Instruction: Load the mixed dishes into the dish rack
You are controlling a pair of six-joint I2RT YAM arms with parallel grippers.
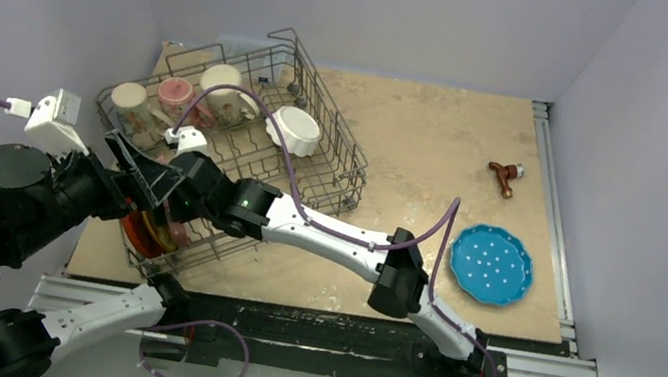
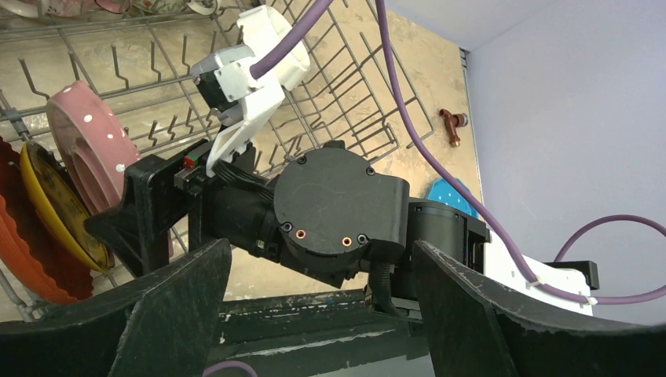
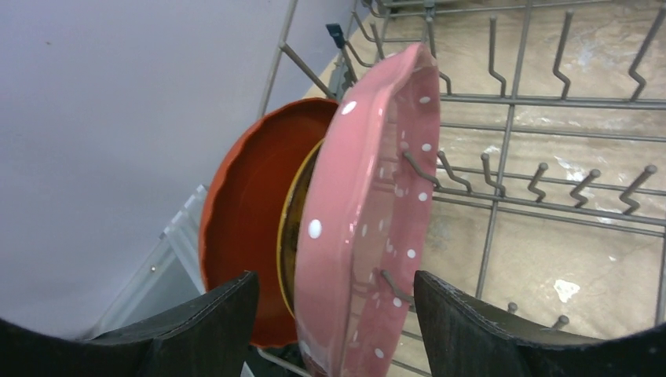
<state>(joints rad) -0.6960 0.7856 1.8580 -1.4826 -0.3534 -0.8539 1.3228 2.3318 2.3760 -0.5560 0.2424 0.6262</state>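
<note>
right wrist; pink plate (image 3: 369,228) upright in rack (image 3: 542,100); right gripper (image 3: 336,330) seemingly spread

- The table (image 1: 420,131) has a flat beige top with a marbled pattern. Metal rails (image 1: 558,234) run along its right and near edges.
- The dish rack (image 1: 330,110) stands directly on the left part of the top, turned at an angle to the table edges.
- The blue plate (image 1: 492,264) lies flat, face up, near the right near corner, well apart from the dish rack.
- A small brown object (image 1: 505,177) lies on the right side, farther back than the blue plate and apart from it. It looks like a tap.
</note>
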